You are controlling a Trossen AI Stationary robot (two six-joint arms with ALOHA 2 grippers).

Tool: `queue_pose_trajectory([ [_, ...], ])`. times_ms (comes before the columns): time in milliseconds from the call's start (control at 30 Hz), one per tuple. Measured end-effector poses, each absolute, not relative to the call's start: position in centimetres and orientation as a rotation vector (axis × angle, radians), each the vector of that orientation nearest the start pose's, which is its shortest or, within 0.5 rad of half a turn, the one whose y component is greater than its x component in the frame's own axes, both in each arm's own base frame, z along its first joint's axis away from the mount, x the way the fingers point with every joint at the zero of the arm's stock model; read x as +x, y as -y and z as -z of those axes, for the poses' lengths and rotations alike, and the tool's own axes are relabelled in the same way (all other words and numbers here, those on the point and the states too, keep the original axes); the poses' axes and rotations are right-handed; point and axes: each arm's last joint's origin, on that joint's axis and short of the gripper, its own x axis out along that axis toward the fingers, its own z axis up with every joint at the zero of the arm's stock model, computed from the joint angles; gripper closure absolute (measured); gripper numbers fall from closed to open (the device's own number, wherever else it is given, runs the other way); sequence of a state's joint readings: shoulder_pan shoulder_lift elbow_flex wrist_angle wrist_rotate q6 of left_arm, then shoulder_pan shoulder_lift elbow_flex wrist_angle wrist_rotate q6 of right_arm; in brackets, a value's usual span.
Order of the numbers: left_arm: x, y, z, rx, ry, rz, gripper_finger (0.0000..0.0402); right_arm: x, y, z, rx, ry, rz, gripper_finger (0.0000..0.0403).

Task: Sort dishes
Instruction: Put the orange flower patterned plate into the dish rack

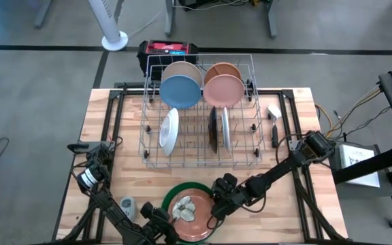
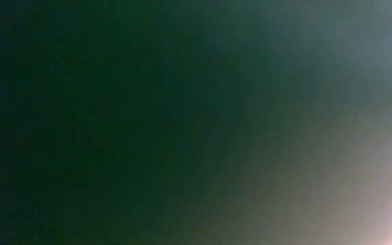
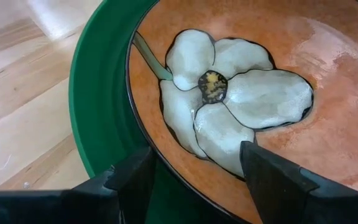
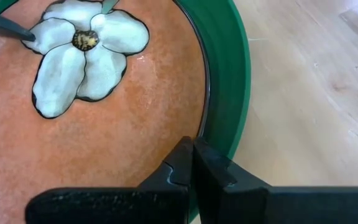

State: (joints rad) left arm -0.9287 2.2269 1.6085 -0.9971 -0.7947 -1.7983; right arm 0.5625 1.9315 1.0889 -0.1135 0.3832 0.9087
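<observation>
At the near edge of the wooden tabletop (image 1: 291,136) a large green plate (image 1: 176,191) lies flat with an orange-brown plate (image 1: 190,216) painted with a white flower stacked inside it — the green rim shows as a ring around it.

The left claw (image 3: 194,171) sits at the stack's near-left side with its fingers spread, one over the green rim and the other over the flower plate's edge, straddling that edge without pinching anything.

The right claw (image 4: 193,171) is at the stack's right edge, its fingers pressed fully together right at the dark rim of the orange-brown plate; whether the rim is caught between them cannot be told.

Behind the stack stands the silver wire rack (image 1: 254,129) with dishes upright in it: a blue plate (image 1: 180,92) and a pink plate (image 1: 223,90) in front of two tan ones at the back, a white plate (image 1: 169,131) on the left, dark and pale plates on edge near the middle.

Bare wood lies open right of the stack and between the stack and the rack. A small grey gadget (image 1: 127,203) sits left of the stack. The low view shows only a dark blur.
</observation>
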Motion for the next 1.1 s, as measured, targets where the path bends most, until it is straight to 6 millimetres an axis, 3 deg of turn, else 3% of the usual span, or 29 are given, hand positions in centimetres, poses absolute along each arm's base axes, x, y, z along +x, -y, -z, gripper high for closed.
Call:
queue_pose_trajectory([
  [400, 26.1, 31.7, -14.1, -0.47, -0.794, -0.702, 0.018, 32.4, -19.1, -13.1, 0.42, -0.841, 0.218, 0.0403],
  [1100, 26.3, 31.5, -15.0, -0.439, -0.572, -0.696, 0.018, 32.3, -19.1, -13.1, 0.442, -0.852, 0.227, 0.0403],
])
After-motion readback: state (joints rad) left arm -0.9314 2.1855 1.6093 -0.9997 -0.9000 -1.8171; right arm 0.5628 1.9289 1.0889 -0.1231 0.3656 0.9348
